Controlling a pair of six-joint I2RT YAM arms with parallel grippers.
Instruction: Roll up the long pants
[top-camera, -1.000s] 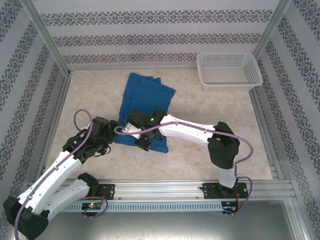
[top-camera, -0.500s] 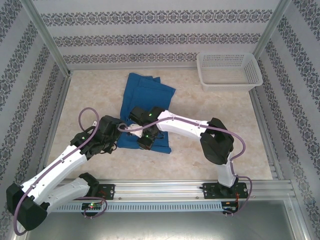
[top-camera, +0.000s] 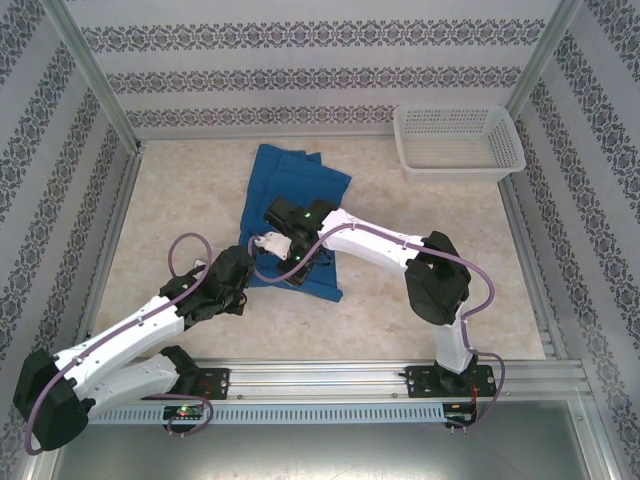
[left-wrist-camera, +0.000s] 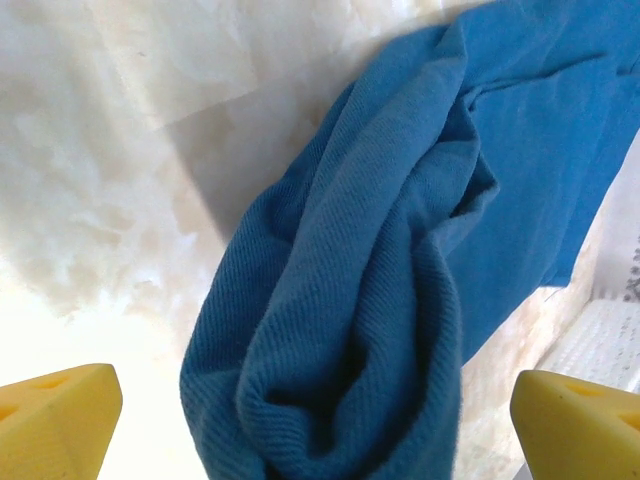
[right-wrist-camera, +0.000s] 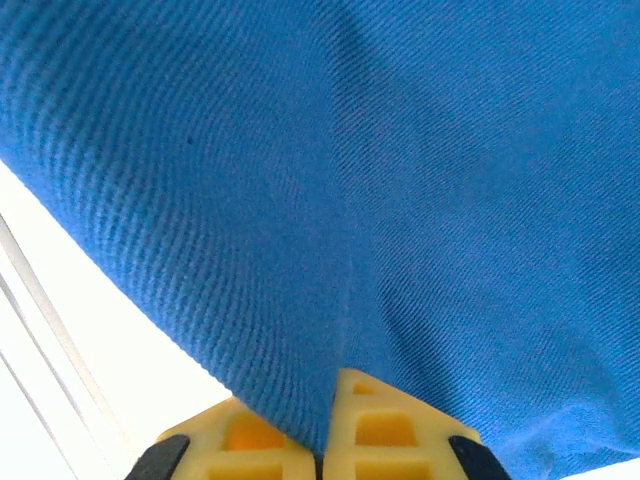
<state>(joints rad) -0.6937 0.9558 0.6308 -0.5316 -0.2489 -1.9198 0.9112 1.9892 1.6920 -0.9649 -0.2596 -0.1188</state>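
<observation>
The long pants (top-camera: 295, 185), royal blue, lie in the middle of the table with their near end bunched into a loose roll (left-wrist-camera: 350, 300). My right gripper (top-camera: 287, 266) reaches down onto that near end. In the right wrist view it (right-wrist-camera: 328, 432) is shut, pinching a fold of the blue cloth (right-wrist-camera: 350, 150) between its yellow fingers. My left gripper (top-camera: 243, 284) is at the left end of the roll. Its (left-wrist-camera: 320, 430) yellow fingers (left-wrist-camera: 55, 420) stand wide open on either side of the roll's end, not touching it.
A white mesh basket (top-camera: 458, 142) stands at the back right corner. Patterned walls and metal frame posts close in the table on three sides. The marble tabletop (top-camera: 430, 230) is bare to the right and to the left of the pants.
My left arm has swung right and forward to the near left end of the pants. My right gripper has drawn the pinched cloth slightly back, bunching the near end.
</observation>
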